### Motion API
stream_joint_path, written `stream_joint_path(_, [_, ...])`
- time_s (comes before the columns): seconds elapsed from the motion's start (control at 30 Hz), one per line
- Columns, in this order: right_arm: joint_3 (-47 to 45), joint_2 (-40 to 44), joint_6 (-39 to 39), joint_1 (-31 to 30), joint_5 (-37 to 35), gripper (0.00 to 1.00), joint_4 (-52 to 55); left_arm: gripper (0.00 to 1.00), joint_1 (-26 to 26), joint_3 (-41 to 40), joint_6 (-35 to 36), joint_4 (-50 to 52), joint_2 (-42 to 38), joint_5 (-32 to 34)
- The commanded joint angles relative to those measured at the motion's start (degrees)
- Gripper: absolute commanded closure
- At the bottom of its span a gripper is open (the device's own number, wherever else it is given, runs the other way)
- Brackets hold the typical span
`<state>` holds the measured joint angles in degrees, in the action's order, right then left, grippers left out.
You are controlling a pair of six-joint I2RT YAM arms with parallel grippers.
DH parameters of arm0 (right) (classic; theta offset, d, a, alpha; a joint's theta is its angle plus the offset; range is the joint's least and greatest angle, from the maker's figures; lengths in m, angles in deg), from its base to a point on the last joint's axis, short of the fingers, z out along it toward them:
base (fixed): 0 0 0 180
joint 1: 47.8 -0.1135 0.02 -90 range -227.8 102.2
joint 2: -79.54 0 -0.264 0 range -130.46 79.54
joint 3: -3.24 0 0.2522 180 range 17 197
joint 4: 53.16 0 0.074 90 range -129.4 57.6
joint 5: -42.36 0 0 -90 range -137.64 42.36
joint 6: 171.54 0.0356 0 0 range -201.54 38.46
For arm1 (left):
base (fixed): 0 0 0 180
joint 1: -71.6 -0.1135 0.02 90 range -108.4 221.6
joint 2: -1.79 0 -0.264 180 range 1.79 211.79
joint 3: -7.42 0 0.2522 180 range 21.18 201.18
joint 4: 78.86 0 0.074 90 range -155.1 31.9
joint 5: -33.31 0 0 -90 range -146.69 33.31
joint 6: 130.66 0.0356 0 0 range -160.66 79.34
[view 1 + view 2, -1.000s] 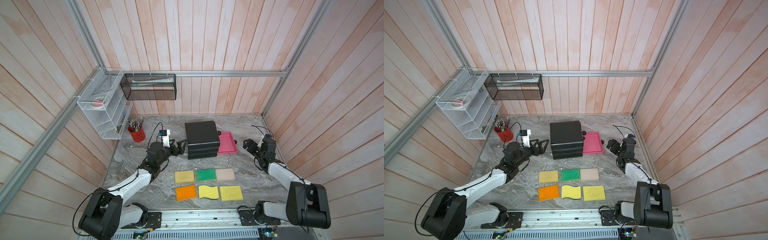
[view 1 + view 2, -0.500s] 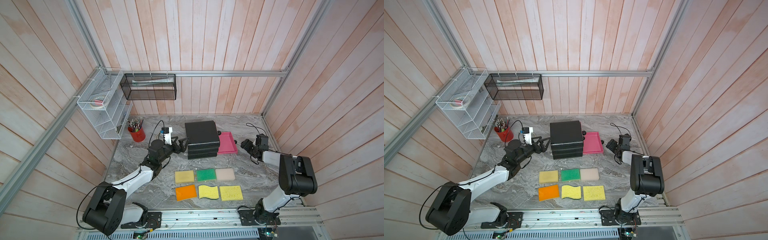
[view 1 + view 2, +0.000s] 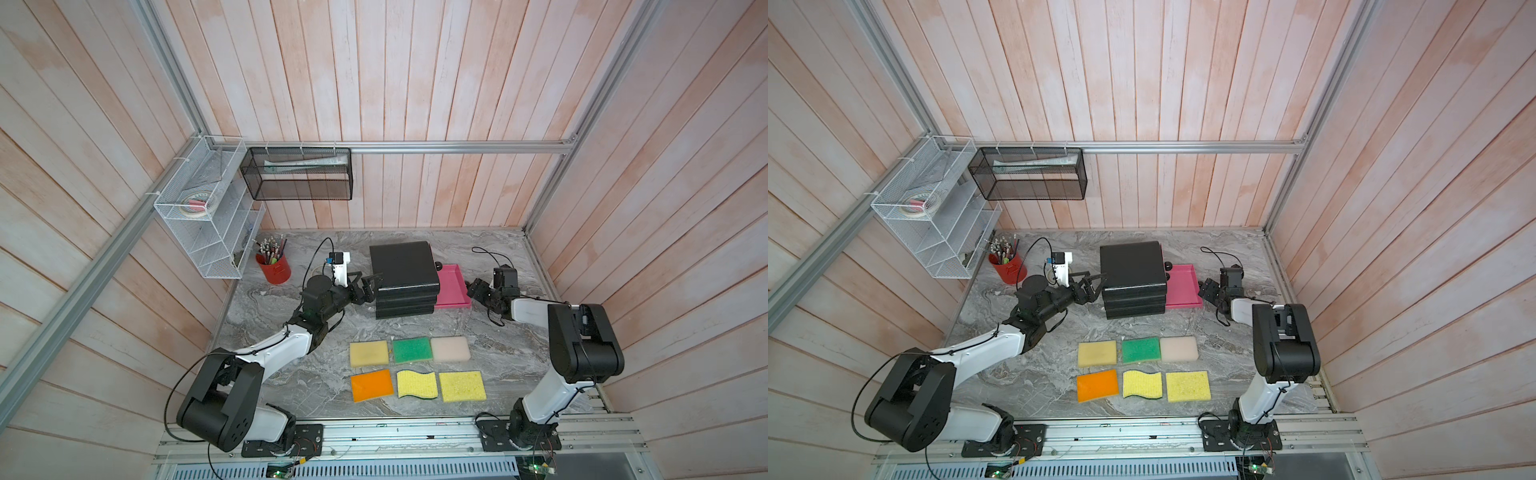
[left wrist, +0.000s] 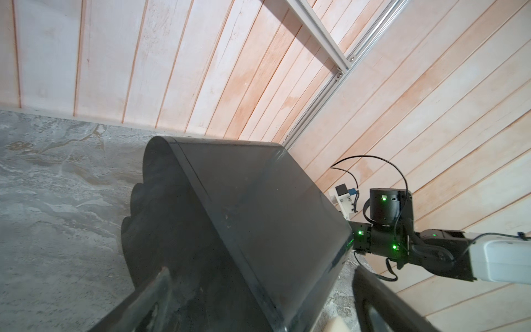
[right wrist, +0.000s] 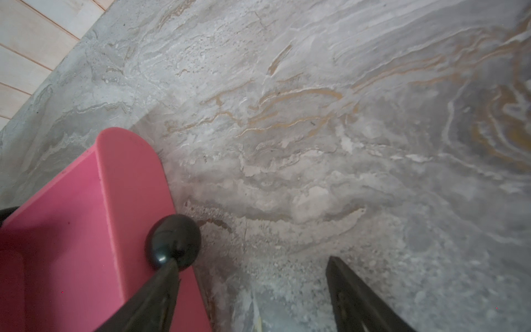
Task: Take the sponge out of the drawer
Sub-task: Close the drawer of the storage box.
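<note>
The black drawer cabinet (image 3: 403,270) (image 3: 1131,266) stands mid-table, with its pink drawer (image 3: 451,282) (image 3: 1181,286) pulled out on the right side. The sponge cannot be made out in the drawer. In the right wrist view the pink drawer (image 5: 71,230) holds a darker pink patch at its inner end, and I cannot tell what it is. My right gripper (image 3: 473,289) (image 5: 253,263) is open at the drawer's front, one finger against its black knob (image 5: 172,241). My left gripper (image 3: 368,286) (image 4: 261,270) is open, its jaws straddling the cabinet's (image 4: 258,215) left edge.
Several coloured sponges lie in two rows in front of the cabinet. A red pen cup (image 3: 273,268) stands at the back left. A white wire shelf (image 3: 208,216) and a black mesh basket (image 3: 297,174) hang on the walls.
The right arm has folded up and carried its gripper left to the drawer's front, with the jaws slightly narrowed. The left gripper has moved closer to the cabinet's side.
</note>
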<state>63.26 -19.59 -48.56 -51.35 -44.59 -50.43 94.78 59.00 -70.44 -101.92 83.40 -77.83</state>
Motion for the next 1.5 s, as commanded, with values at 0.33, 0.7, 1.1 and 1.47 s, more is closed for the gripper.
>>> stream_joint_path(0.33, [0.12, 0.69, 2.27, -5.06, 1.61, 0.18, 0.59, 0.0, -0.31, 1.46, -2.08, -4.03, 2.44, -3.55])
stream_joint_path(0.7, [1.02, 0.2, 2.1, -8.29, 2.31, 0.19, 0.7, 0.0, -0.25, 1.55, -2.44, -4.3, 2.29, -4.26])
stream_joint_path(1.1, [1.29, 0.76, 2.27, -11.51, 2.46, 0.19, -0.03, 0.0, -0.28, 1.29, -2.48, -4.36, 1.97, -4.35])
stream_joint_path(1.47, [0.32, 0.99, 3.12, -13.24, 3.52, 0.19, -2.31, 0.0, -0.24, 1.32, -2.48, -4.56, 2.1, -4.69])
